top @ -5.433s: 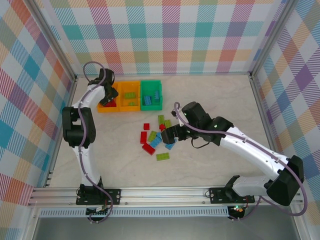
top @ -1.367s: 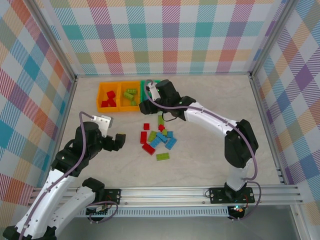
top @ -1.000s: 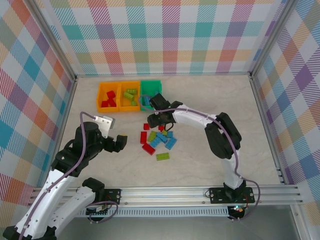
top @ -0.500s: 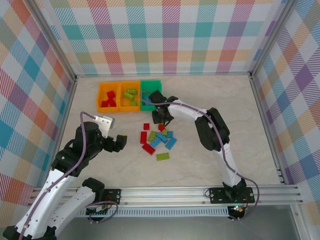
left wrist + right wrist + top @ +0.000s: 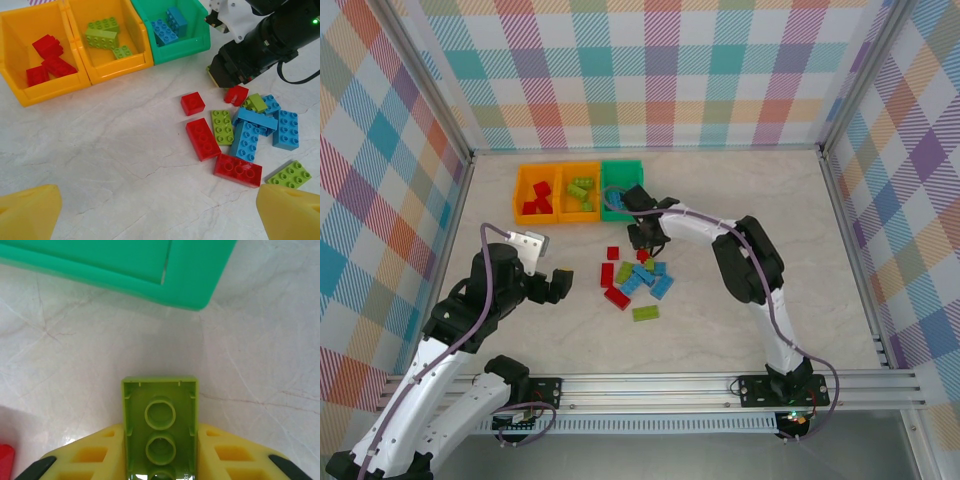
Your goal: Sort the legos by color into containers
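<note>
The right gripper (image 5: pixel 161 447) has dropped back from the green bin (image 5: pixel 125 270) ahead and now clamps a lime brick (image 5: pixel 160 412), still at table level. Next, carry it forward-left to the orange bin (image 5: pixel 578 190) holding limes.

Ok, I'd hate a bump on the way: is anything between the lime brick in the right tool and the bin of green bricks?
Partly: a corner of the green bin sits just ahead of the held lime brick; the middle orange bin adjoins it on the left.
</note>
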